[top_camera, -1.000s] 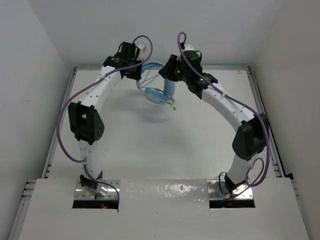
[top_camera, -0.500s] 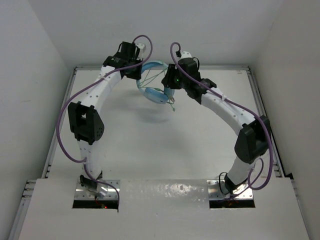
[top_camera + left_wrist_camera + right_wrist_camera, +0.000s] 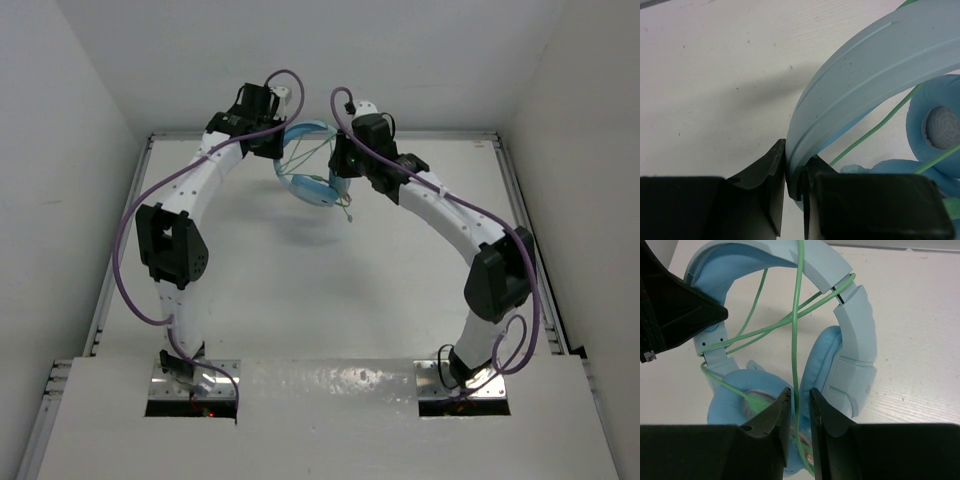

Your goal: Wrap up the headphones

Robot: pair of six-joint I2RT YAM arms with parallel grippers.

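Note:
The light blue headphones (image 3: 310,186) hang above the far middle of the table. My left gripper (image 3: 795,156) is shut on their curved headband (image 3: 865,65) and holds them up. The thin pale green cable (image 3: 799,315) loops several times across the headband and ear cups (image 3: 840,365). My right gripper (image 3: 799,392) sits just in front of the ear cups, its jaws a narrow gap apart. One strand of the cable runs down through that gap, and the jaws do not pinch it. In the top view the right gripper (image 3: 338,170) is at the right side of the headphones and the left gripper (image 3: 283,140) at their left.
The white table (image 3: 330,280) has a raised rail round it (image 3: 510,190), with white walls close behind and on both sides. Thick purple robot cables (image 3: 135,260) loop off both arms. One black finger of the left gripper (image 3: 685,310) fills the left of the right wrist view.
My right gripper has moved down at the headphones and its jaws have narrowed round a cable strand. The left gripper and the headphones have stayed still.

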